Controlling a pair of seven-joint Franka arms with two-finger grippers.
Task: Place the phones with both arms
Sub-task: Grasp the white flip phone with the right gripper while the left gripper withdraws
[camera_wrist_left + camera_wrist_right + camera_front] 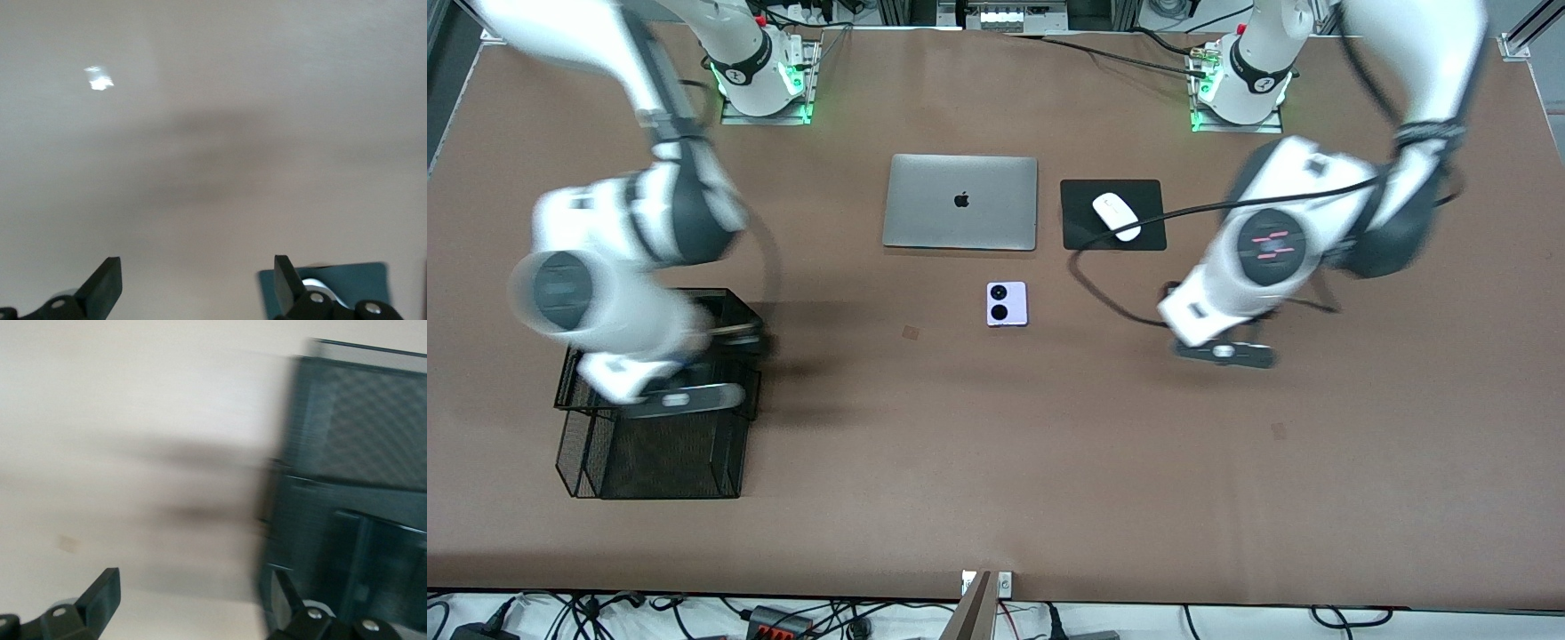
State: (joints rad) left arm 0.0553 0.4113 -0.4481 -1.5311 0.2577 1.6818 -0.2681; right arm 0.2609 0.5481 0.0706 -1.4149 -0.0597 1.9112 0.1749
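A: Which step is in hand?

B: By the look of it, the gap between two placements. The right gripper [193, 603] hangs over the black mesh basket [654, 444] at the right arm's end of the counter [996, 498], jaws spread wide and holding nothing. The left gripper [197, 283] is over bare counter toward the left arm's end, near the black mouse pad [1112, 214], jaws also released and empty.

A: And the phones?

B: Only one shows: the lilac-white phone [1007, 303], flat on the counter between the two arms, nearer the front camera than the silver laptop [960, 202]. The two black phones cannot be made out; whether they lie inside the basket is hidden by the right arm and the dark mesh.

A: How does the lilac one lie?

B: Lens side up. It is nearly square, so its long axis is slight, running roughly from the robots' side toward the front camera. The two round lenses sit along the edge toward the right arm's end.

A: What does the next move call for?

B: Probably one arm coming over that phone, lowering open jaws across its narrower width, closing on its edges and carrying it to the basket. The white mouse [1117, 215] stays put.
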